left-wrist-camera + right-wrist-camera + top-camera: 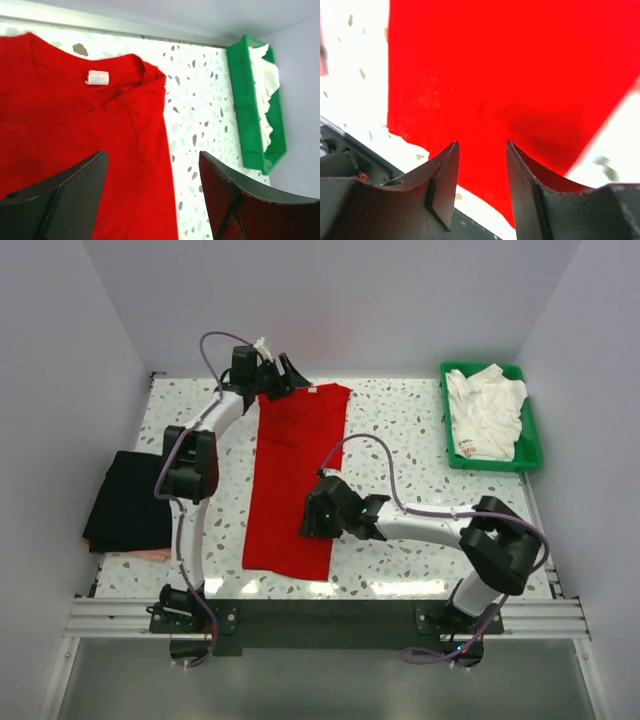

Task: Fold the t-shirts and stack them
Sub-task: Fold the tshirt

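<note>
Red t-shirt [295, 475] lies on the table [400, 440] as a long strip running near-to-far, collar end just beneath the left gripper [275, 375], hem end beside the right gripper [315, 515], both grippers spread apart and empty.

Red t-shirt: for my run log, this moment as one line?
red t-shirt: folded lengthwise | left gripper: open, far end | right gripper: open, near end | black t-shirt: left side

The speckled table [400, 430] bears a red t-shirt [295, 480], black t-shirt [130, 505] and green tray [495, 465].
</note>
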Action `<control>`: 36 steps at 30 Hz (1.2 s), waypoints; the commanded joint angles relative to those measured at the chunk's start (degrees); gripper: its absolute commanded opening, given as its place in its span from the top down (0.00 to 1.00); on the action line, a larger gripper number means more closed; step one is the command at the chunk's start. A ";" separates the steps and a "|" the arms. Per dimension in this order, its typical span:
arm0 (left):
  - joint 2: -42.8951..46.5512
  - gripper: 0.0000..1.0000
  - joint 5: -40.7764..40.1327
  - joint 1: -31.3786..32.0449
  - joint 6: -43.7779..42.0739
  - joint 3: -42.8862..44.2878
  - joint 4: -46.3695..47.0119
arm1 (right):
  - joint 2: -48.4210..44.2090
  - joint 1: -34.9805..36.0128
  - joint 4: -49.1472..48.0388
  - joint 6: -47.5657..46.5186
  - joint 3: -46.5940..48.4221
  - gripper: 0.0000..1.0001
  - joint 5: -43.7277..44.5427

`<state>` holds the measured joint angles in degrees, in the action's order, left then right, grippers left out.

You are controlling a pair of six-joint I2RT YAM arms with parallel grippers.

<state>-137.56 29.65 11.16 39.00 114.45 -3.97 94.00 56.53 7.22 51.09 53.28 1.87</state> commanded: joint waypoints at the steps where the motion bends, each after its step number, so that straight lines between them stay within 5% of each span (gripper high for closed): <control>1: 14.75 0.22 -2.73 -1.31 0.37 -4.31 1.17 | -6.19 -3.79 5.34 -3.80 -0.80 0.53 4.55; 7: 33.29 0.37 -18.64 -1.14 5.90 -26.88 -5.96 | -2.79 -17.32 9.46 -12.31 6.64 0.53 2.69; 17: 57.12 0.59 -31.56 1.58 14.25 -64.41 -10.26 | 26.01 -29.81 19.05 -27.09 46.52 0.52 5.87; 26: 69.17 0.58 -36.67 3.78 13.64 -77.88 -15.98 | 42.75 -35.00 18.53 -31.05 64.92 0.45 0.60; 36: 70.32 0.53 -35.19 3.96 13.82 -84.39 -15.46 | 46.10 -35.97 9.67 -23.94 62.22 0.44 -6.17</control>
<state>-67.37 -5.26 14.79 51.94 31.09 -20.45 139.46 20.51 21.15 24.12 117.01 -0.93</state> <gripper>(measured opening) 0.467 0.560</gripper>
